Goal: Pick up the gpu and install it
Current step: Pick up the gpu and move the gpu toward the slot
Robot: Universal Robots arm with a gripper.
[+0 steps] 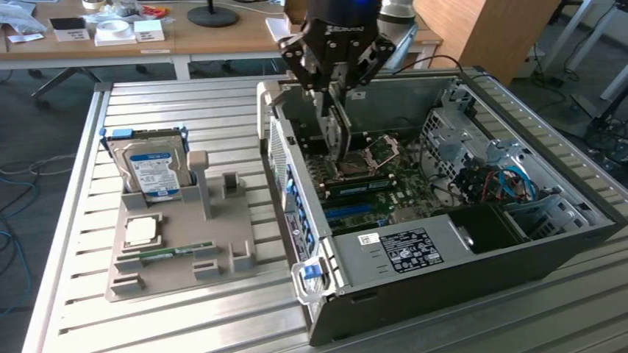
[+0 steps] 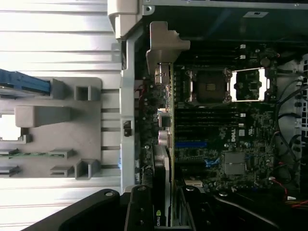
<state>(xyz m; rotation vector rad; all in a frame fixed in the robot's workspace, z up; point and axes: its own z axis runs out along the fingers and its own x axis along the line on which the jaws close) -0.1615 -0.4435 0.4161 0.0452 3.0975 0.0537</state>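
**Gpu gripped, hanging into case over motherboard**

The gpu (image 1: 340, 129) (image 2: 164, 159) is clamped edge-on between the fingers of the end effector (image 1: 334, 82) (image 2: 166, 216), which is closed on the card. The card lies straight below the end effector. Its long axis looks to run level beneath the fingers, above the motherboard (image 1: 384, 187) (image 2: 226, 139), and its silver bracket (image 2: 162, 45) is at one end. The card hangs inside the open case (image 1: 471, 257), just beside the rear wall (image 2: 126, 96). The wrist view shows the green board edge and black cooler side by side. The blue slot (image 2: 192, 144) lies across the card's line, not along it. Judged not seated, since the card appears to hang above the board. Outside the case, a grey holder (image 1: 176, 254) with a hard drive (image 1: 149, 170) sits on the table (image 1: 79, 309), well apart.
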